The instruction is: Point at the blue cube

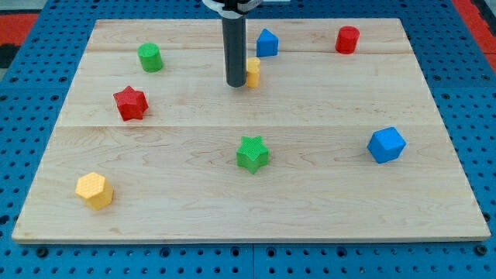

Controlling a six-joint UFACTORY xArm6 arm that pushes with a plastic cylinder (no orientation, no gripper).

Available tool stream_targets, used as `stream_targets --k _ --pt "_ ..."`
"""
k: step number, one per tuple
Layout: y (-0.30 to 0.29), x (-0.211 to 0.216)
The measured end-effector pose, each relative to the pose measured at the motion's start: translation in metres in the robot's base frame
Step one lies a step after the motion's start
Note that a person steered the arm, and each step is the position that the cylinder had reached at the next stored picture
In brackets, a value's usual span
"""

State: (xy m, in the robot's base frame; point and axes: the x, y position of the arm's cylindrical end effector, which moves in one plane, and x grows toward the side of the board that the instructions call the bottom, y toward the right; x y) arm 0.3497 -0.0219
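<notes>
The blue cube (386, 145) is seen near the tabletop's right edge. My tip (235, 84), a bare rod without jaws, is set near the top edge, touching a yellow block (253, 72), well apart from the cube.

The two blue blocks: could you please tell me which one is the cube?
The blue cube sits at the view's right, far from my tip. The other blue block, at the view's top, has a pointed roof shape.
</notes>
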Motion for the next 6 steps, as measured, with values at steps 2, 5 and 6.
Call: stream_targets --k 2,5,6 --pt "0.013 -0.006" --pt "0.026 -0.022" --pt "0.027 -0.023"
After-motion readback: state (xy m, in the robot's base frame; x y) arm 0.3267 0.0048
